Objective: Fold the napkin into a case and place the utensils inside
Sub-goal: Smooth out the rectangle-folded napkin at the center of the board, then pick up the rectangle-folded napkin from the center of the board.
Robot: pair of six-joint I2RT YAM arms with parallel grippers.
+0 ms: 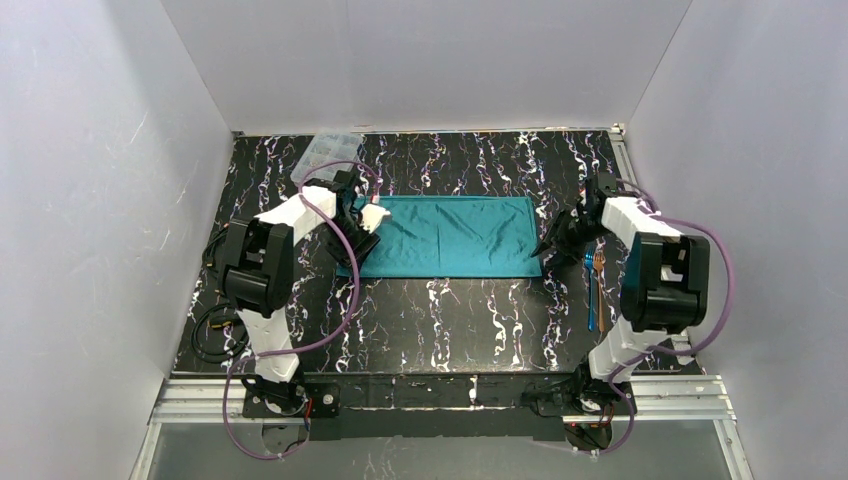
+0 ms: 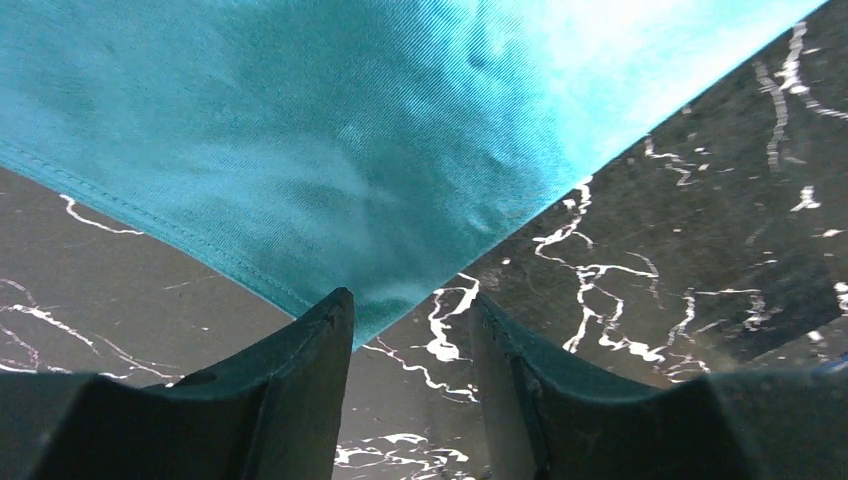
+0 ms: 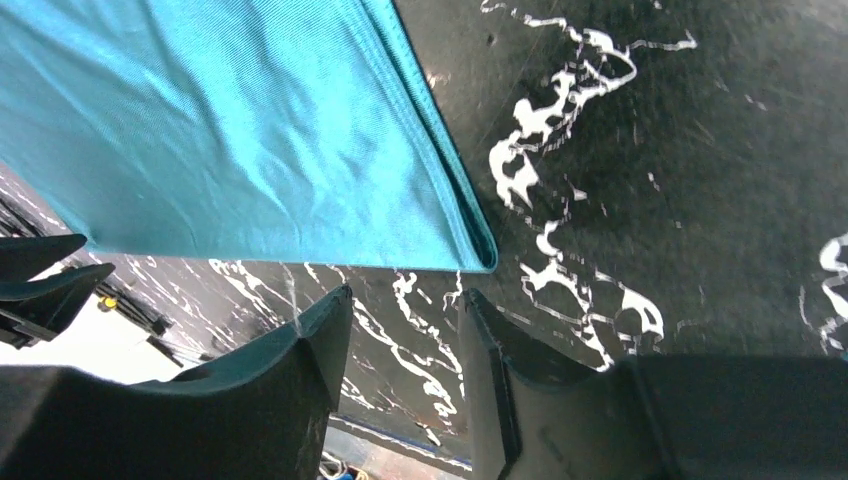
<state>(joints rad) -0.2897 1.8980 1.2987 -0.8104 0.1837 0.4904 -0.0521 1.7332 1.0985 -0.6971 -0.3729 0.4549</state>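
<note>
- Top external view: the napkin (image 1: pixel 450 235) lies flat on the black marbled table (image 1: pixel 450 320) as a long teal-green rectangle, in the far half and roughly midway between the two arms.
- Its long axis runs left to right across the table, with the short ends facing the arms.
- The cloth has a few soft wrinkles near its middle.
- The left gripper (image 1: pixel 360 226) is at the napkin's left end, and the right gripper (image 1: pixel 548 245) is just beside its right near corner.
- Left wrist view: the two dark fingers stand apart and clamp nothing. A hemmed corner of the cloth points down toward the gap, its tip just beside the left-hand finger (image 2: pixel 320 340).
- Right wrist view: the fingers are also spread and hold nothing. A doubled corner of the napkin, two hemmed layers stacked, sits just beyond the gap with bare table between.
- The utensils (image 1: pixel 594 285) lie to the right of the napkin, close to the right arm and apart from the cloth. Their long axis runs near to far, and the orange fork end looks to be the far one.
- A clear plastic box (image 1: pixel 328 152) sits at the far left of the table, beyond the left gripper.
</note>
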